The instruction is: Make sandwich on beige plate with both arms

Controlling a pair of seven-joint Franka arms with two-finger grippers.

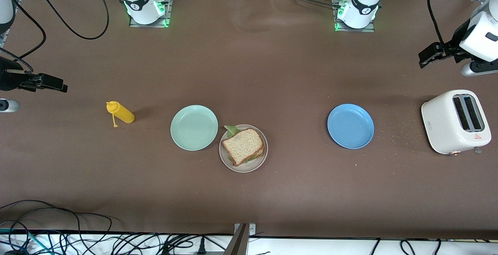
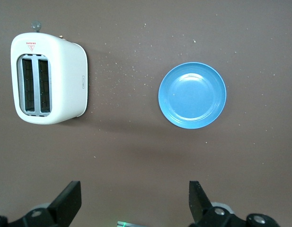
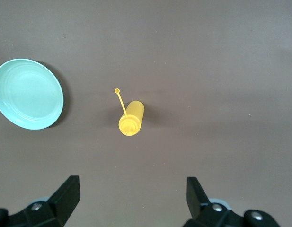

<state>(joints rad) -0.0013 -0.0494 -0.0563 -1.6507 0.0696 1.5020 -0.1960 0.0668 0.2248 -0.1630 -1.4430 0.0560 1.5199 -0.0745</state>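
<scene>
sandwich: brown grainy square bread, ruffled lettuce, on round matte beige plate, frame lower centre, well apart from both claws | left claw: open, empty, frame's right edge | right claw: open, empty, frame's left edge

Sandwich filling mostly hidden under top slice; mint-green plate cut by right wrist view's edge.

Speckled brown wholegrain sandwich with darker crust and ruffled green lettuce sits on a round pale beige plate. Round mint-green plate, round blue plate, yellow squeeze bottle, glossy white toaster with dark slots; matte brown surface.
</scene>
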